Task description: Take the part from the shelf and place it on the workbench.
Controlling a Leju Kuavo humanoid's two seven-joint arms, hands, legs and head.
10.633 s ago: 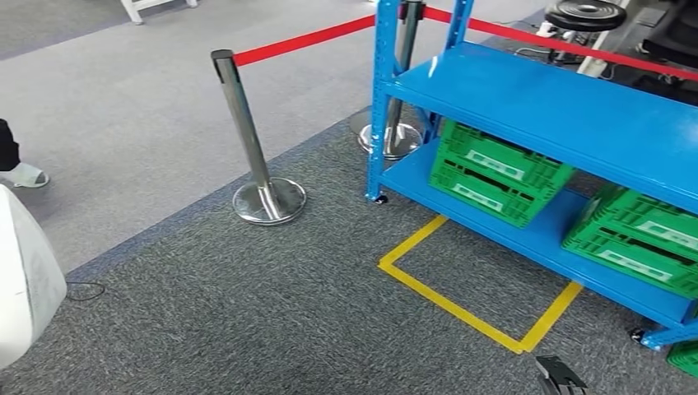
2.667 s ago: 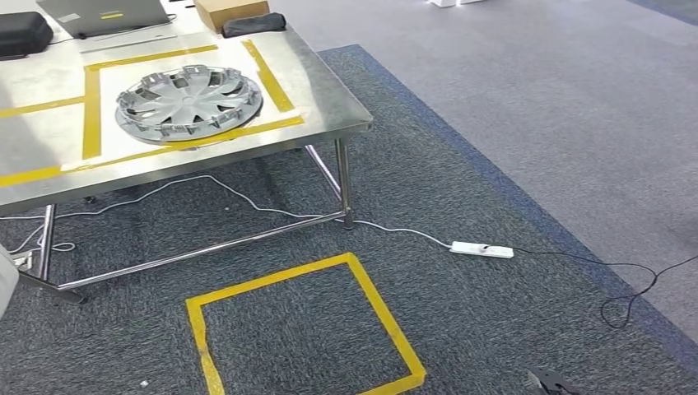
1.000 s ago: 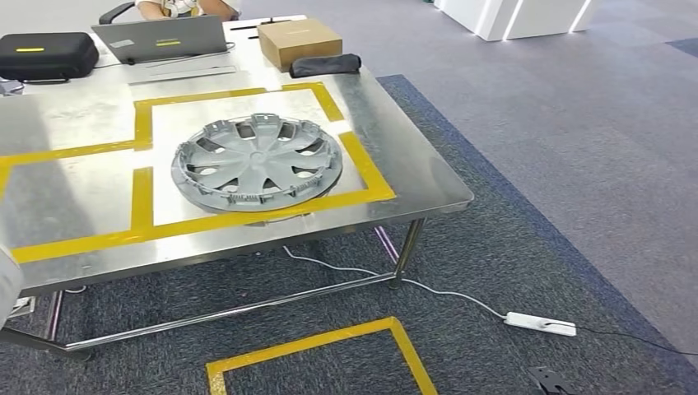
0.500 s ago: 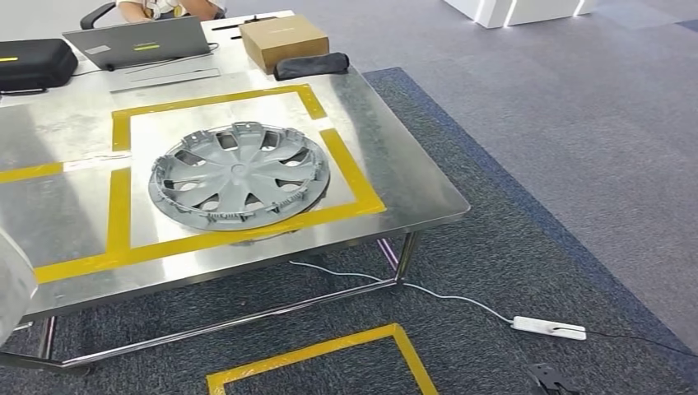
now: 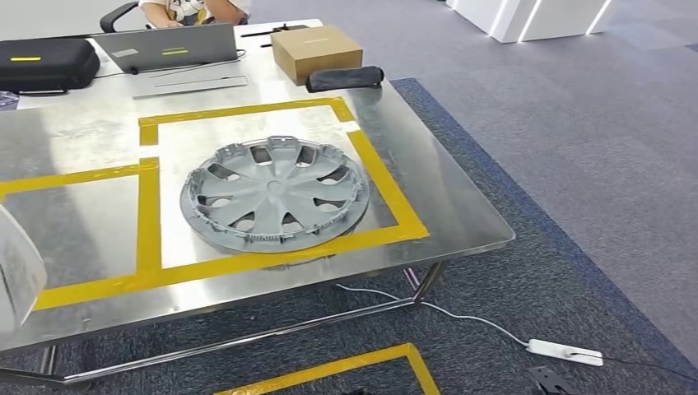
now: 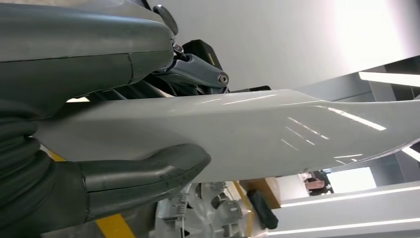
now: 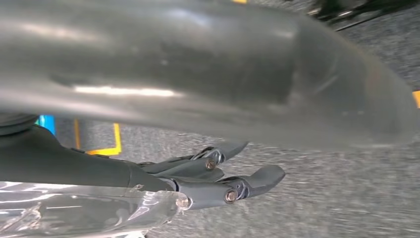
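Left hand (image 6: 99, 163) clamped on a white part (image 6: 277, 134), thumb under, dark fingers (image 6: 198, 67) over; part's edge poking in at the workbench's near left side (image 5: 18, 276). Right hand (image 7: 218, 176) over carpet, fingers apart, grasping nothing. Workbench (image 5: 461, 222) dead ahead, steel top with yellow tape boxes. Hubcap (image 5: 276, 193) flat inside the right-hand box. Beyond the hubcap at the far edge: pouch (image 5: 344, 78), cardboard box (image 5: 316, 51), laptop (image 5: 173, 48), black case (image 5: 45, 62). Power strip (image 5: 565, 352) on the floor near the bench's right corner.
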